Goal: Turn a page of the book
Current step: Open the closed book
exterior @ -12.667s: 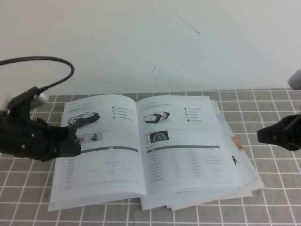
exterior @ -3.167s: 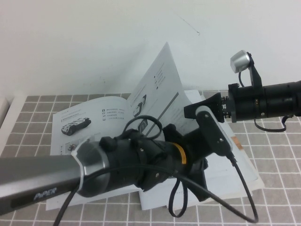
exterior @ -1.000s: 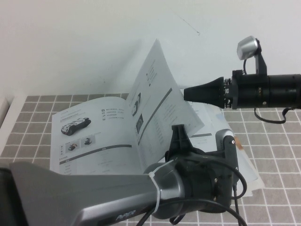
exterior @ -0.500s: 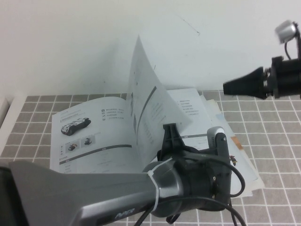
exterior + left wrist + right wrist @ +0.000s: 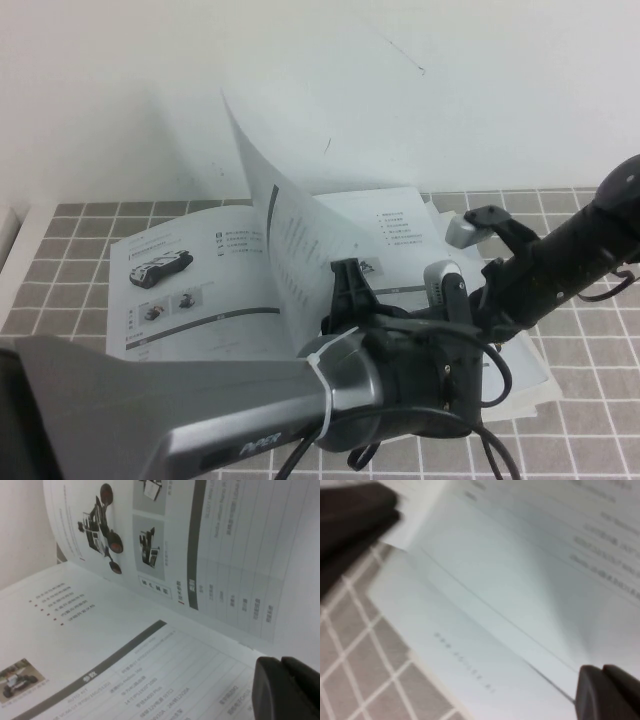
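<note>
The book point(image 5: 190, 290) lies open on the grey tiled mat. The page point(image 5: 285, 225) stands up from the spine and curls over toward the book's left half. My left gripper point(image 5: 347, 272) is shut, right of the standing page and above the right-hand page. In the left wrist view the left gripper point(image 5: 281, 664) is shut and empty over the printed table, and the page point(image 5: 165, 535) shows its reddish buggy face. My right arm point(image 5: 560, 260) reaches in low from the right. My right gripper point(image 5: 603, 673) is shut over the book's page edges; the left arm hides it in the high view.
An untidy stack of papers point(image 5: 530, 372) sticks out under the book's right side. The white wall point(image 5: 450, 100) stands close behind the book. The left arm's thick body point(image 5: 250, 410) crosses the front of the mat. Grey tiles point(image 5: 590, 400) show at the right.
The page has swung from leaning right to upright and curling left. My right arm has dropped from the upper right to the book's right edge. My left gripper has moved from the book's left edge to the right of the standing page.
</note>
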### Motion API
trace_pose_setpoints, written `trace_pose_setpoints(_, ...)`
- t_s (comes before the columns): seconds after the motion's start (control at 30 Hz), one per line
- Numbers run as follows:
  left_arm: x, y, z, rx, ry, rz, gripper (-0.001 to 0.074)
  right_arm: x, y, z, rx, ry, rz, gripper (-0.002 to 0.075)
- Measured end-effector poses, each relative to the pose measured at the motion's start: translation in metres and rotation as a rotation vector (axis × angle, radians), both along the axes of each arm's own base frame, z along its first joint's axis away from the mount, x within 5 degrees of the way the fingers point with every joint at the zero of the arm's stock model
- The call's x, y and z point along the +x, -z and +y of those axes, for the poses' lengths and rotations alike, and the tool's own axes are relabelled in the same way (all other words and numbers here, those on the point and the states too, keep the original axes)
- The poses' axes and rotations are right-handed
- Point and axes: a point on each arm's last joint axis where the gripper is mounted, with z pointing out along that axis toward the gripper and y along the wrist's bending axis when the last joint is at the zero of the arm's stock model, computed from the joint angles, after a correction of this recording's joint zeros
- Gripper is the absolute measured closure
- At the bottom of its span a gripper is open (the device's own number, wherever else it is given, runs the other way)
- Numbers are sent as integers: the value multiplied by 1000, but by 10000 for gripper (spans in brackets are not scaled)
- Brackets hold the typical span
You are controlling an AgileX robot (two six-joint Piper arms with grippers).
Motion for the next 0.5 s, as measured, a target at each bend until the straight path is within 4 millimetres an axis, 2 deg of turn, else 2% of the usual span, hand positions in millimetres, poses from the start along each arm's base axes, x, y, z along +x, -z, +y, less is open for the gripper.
trace_pose_setpoints(0.13,4,2,7,-3,-48,23,739,1,19,5,-75,30,22,726)
trace_pose_setpoints(0.5,33,8,49,-21,-268,148,739,2,18,5,-97,66,42,726)
